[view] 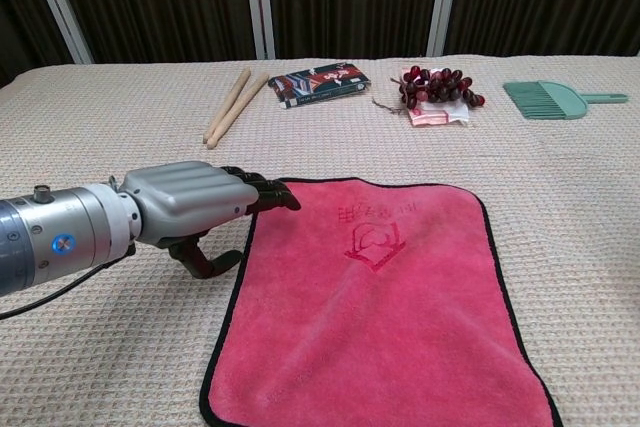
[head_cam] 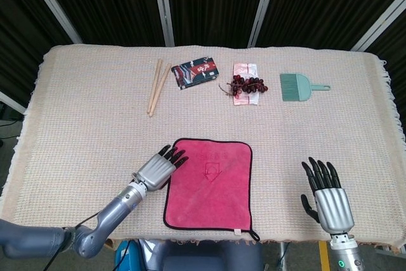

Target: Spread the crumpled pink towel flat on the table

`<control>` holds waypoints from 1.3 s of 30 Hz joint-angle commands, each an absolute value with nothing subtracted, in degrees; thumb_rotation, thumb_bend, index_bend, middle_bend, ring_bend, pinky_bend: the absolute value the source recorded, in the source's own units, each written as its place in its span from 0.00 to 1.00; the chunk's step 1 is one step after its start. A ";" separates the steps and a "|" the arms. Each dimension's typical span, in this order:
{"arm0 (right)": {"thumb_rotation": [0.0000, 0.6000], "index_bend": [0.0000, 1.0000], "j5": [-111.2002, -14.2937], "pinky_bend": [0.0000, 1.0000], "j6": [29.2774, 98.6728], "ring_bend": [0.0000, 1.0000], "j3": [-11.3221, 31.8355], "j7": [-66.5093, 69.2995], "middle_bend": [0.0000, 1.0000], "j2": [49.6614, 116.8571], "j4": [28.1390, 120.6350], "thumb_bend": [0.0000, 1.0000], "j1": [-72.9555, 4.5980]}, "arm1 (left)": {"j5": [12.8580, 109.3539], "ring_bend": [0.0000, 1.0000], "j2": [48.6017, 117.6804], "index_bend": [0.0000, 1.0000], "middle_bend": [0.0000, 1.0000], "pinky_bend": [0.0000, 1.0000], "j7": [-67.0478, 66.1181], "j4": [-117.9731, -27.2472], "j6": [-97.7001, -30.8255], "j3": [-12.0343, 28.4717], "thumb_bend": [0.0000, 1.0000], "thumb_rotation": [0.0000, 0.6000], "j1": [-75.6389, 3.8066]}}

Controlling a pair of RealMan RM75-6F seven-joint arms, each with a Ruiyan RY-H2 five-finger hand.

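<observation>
Left hand (view: 190, 202) lies palm-down at lower left, fingers extended, fingertips at the pink towel's (head_cam: 209, 183) upper-left corner, holding nothing. Right hand (head_cam: 327, 196) at lower right, fingers spread, holds nothing. Bench (head_cam: 89, 112) carries the towel flat, lower centre. Drumsticks (head_cam: 157, 85) lie upper left.

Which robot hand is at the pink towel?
The left robot hand, fingertips at the pink towel's far-left corner; the right robot hand sits apart, off its right side.
</observation>
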State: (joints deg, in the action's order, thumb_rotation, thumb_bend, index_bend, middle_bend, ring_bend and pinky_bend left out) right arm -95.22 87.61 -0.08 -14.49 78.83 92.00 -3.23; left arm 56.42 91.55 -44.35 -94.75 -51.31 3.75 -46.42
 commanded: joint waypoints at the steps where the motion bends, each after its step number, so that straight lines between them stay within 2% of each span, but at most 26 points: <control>1: 1.00 0.00 -95.32 0.00 87.58 0.00 -0.17 -14.55 0.00 78.84 91.99 0.42 -3.26 | 54.65 0.00 91.85 0.00 0.01 0.02 -44.63 -93.29 -51.27 3.61 0.57 1.00 -47.07; 22: 1.00 0.00 -95.06 0.00 87.00 0.00 -0.56 -14.77 0.00 79.15 92.02 0.42 -3.35 | 51.72 0.00 94.27 0.00 0.01 0.02 -44.47 -89.36 -51.33 2.43 0.58 1.00 -49.90; 39: 1.00 0.00 -95.70 0.00 87.24 0.00 -1.09 -13.79 0.00 78.93 92.52 0.42 -3.23 | 49.46 0.00 92.63 0.00 0.01 0.02 -45.51 -89.58 -52.71 0.69 0.59 1.00 -50.46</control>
